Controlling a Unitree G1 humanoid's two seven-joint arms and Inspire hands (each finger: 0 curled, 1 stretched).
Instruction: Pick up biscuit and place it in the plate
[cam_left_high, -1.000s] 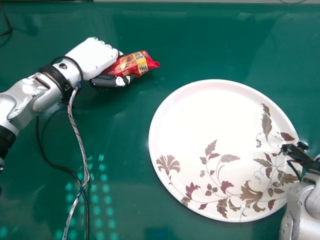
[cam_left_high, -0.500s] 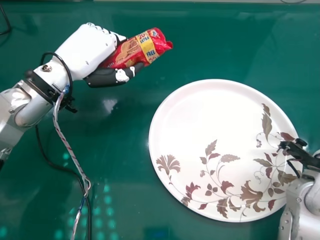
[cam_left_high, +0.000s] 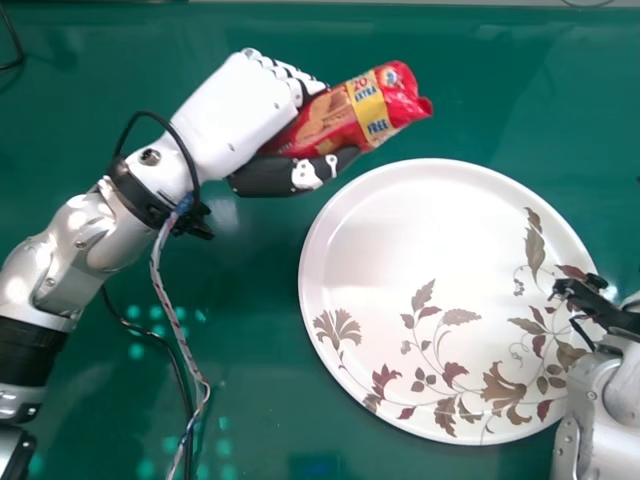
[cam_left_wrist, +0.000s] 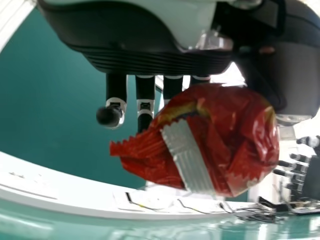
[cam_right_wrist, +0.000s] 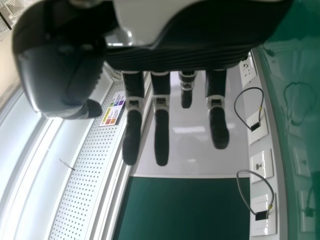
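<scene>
The biscuit packet (cam_left_high: 345, 117) is red, with a yellow band across it and brown biscuits printed beside that. The plate (cam_left_high: 400, 230) is white, patterned with brown and maroon leaves and flowers. The tabletop (cam_left_high: 262, 300) is deep green, the left hand (cam_left_high: 235, 115) white and black.

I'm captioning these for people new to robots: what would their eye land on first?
First, the big white plate with leafy pattern, right of centre in the head view. Next, the bright red biscuit packet, held by the left hand near the plate's upper-left edge in that view, and large in the left wrist view.
</scene>
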